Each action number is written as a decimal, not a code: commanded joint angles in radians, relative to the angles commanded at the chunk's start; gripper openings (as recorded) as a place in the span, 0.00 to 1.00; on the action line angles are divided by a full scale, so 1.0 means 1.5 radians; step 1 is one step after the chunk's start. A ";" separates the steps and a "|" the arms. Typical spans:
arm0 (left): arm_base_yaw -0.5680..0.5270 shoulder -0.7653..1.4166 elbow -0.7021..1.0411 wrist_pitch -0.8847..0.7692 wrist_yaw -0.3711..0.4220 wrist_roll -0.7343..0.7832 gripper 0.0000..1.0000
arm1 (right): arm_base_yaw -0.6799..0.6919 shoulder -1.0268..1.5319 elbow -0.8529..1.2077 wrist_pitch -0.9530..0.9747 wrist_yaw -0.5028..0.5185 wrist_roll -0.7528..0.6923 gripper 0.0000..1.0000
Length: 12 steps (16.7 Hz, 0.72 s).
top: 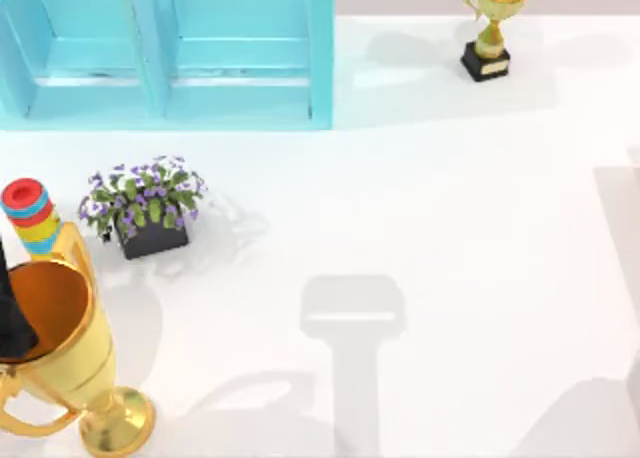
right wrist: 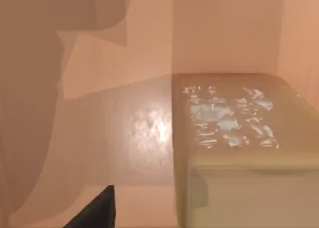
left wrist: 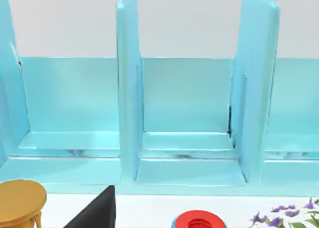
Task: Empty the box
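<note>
Sitting on the tabletop (top: 450, 228): two trophies, large (top: 70, 368) and small (top: 490, 28); one planter (top: 150, 233); one cabinet (top: 165, 53); one ring stack (top: 30, 218). I am hovering my left arm (top: 12, 308) at the large trophy; fingers' state: cannot tell. The right wrist view is showing tan box (right wrist: 224, 54) walls close up.

Glossy gold metal trophy (top: 70, 368); smooth, shiny light-blue cabinet (top: 240, 58); matt white table (top: 450, 228).

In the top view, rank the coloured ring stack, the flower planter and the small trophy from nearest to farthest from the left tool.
Measured from the left tool, at the table's left edge:
1. Coloured ring stack, also at the left edge.
2. Flower planter, left of centre.
3. Small trophy, far corner on the right.
</note>
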 joint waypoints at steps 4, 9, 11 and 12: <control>0.000 0.000 0.000 0.000 0.000 0.000 1.00 | 0.000 0.028 -0.070 0.098 0.000 0.000 1.00; 0.000 0.000 0.000 0.000 0.000 0.000 1.00 | -0.001 0.036 -0.089 0.125 0.000 0.000 1.00; 0.000 0.000 0.000 0.000 0.000 0.000 1.00 | -0.001 0.036 -0.089 0.125 0.000 0.000 0.92; 0.000 0.000 0.000 0.000 0.000 0.000 1.00 | -0.001 0.036 -0.089 0.125 0.000 0.000 0.85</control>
